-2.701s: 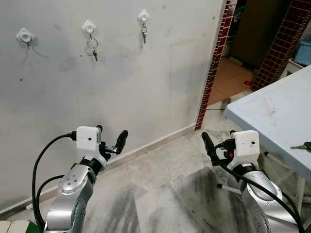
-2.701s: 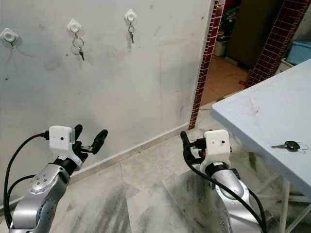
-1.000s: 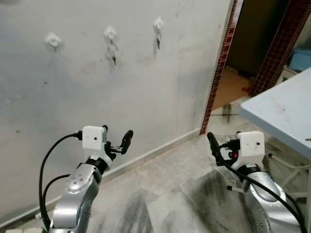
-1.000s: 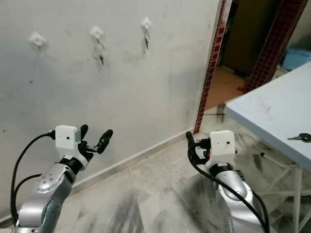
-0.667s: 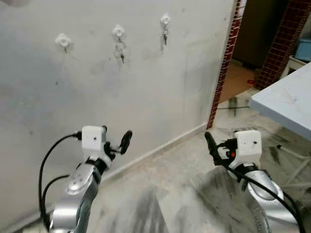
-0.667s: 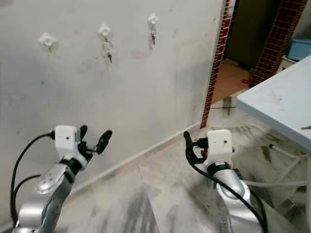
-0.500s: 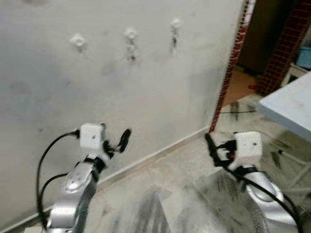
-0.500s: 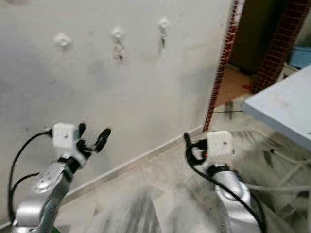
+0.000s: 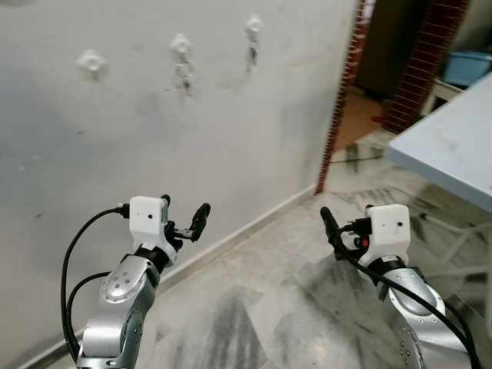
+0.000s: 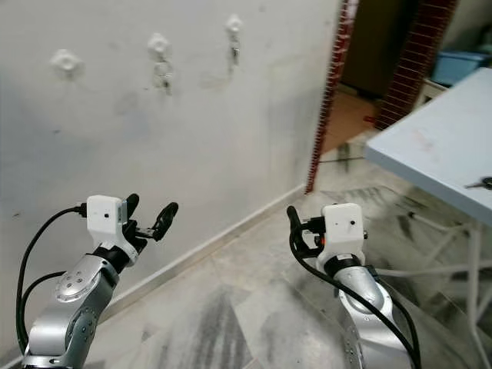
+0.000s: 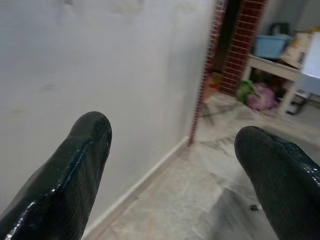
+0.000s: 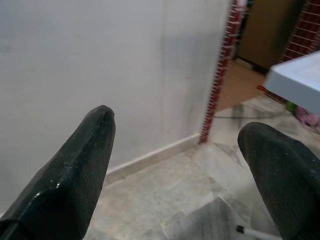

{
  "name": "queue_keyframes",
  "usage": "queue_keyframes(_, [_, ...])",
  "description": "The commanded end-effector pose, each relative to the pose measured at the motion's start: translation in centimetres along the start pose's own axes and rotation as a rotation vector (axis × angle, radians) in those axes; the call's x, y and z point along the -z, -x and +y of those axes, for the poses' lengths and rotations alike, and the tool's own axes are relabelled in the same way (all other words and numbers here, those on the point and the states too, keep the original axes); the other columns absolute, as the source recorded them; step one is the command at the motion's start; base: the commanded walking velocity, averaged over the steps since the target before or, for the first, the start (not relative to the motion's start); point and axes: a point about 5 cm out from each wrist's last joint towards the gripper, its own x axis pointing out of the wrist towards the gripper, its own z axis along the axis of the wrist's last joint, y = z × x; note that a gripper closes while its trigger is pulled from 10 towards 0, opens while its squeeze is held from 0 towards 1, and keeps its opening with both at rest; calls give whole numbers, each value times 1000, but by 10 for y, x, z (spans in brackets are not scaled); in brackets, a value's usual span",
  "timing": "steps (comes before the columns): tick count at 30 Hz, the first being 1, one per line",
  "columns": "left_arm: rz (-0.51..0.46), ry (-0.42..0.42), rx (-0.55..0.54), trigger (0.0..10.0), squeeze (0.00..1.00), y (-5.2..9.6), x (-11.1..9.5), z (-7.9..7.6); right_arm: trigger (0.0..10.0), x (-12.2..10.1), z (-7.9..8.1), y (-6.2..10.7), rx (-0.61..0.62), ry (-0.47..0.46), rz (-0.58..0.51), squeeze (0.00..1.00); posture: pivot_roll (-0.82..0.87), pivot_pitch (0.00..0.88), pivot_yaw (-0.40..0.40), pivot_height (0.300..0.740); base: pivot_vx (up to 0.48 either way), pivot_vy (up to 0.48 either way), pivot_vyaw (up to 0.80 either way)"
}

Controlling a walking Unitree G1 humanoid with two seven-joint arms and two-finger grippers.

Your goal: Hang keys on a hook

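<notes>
Far off to my right, on the pale blue tabletop (image 10: 430,157), lies the small dark key (image 10: 483,183), nearer my empty spread right gripper (image 10: 301,231) than my empty spread left gripper (image 10: 147,216), well below the white wall hooks (image 10: 65,60).

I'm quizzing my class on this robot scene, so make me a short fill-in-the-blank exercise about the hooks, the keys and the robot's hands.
1. The wall carries ___ white hooks in a row.
2. The leftmost hook has ___ hanging on it.
3. Both the left hand and the right hand have their fingers ___.
4. A key lies on the light blue ___.

Missing words: three; nothing; open; table
</notes>
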Motion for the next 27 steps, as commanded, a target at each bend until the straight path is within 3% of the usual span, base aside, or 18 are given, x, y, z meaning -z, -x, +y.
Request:
queue_keyframes(1, [-5, -1, 3, 10000, 0, 1, -2, 1, 10000, -3, 2, 0, -8, -3, -8, 0, -81, 8, 52, 740, 0, 0, -788])
queue_keyframes(13, [-4, 5, 36, 10000, 0, 0, -1, -3, 10000, -3, 2, 0, -11, -2, -6, 0, -81, 2, 51, 740, 0, 0, -781])
queue_keyframes(27, [-2, 10, 50, 10000, 0, 1, -1, -5, 10000, -3, 3, -1, -16, -4, -7, 0, -81, 11, 46, 740, 276, 0, -780])
